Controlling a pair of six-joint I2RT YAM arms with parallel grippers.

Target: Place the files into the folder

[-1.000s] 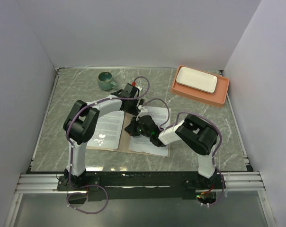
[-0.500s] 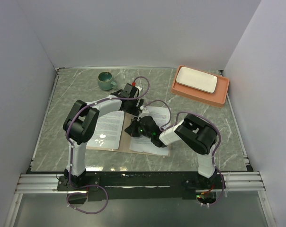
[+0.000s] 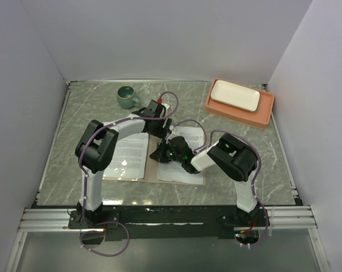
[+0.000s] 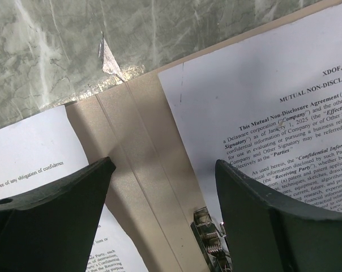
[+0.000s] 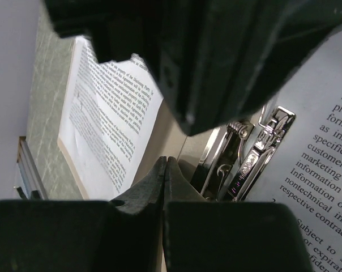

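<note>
Left wrist view is showing the left hand (image 4: 164,170) spread wide and gripping nothing, hanging over the spine of the folder (image 4: 131,130). The folder is lying open on the worktop (image 3: 86,113) with the files sitting loose on it: left sheet (image 4: 35,147) on the left half, right sheet (image 4: 273,113) on the right half. Neither looks to be under the clip (image 5: 256,153).

The right hand (image 5: 165,164) is pressed together and empty, its tips sitting just beside the clip at the spine. Can't tell if they're touching it.

Risks as I'm reading it:
- Closed tips are likely working a sprung lever. If they slip, it's snapping back on a sheet edge or on nothing.
- Nothing is pinning the folder, so a sideways push is probably dragging the folder and skewing both sheets.
- Both hands are crowding the same spot, with a dark body filling the top of the right wrist view. A collision is looking plausible.
</note>
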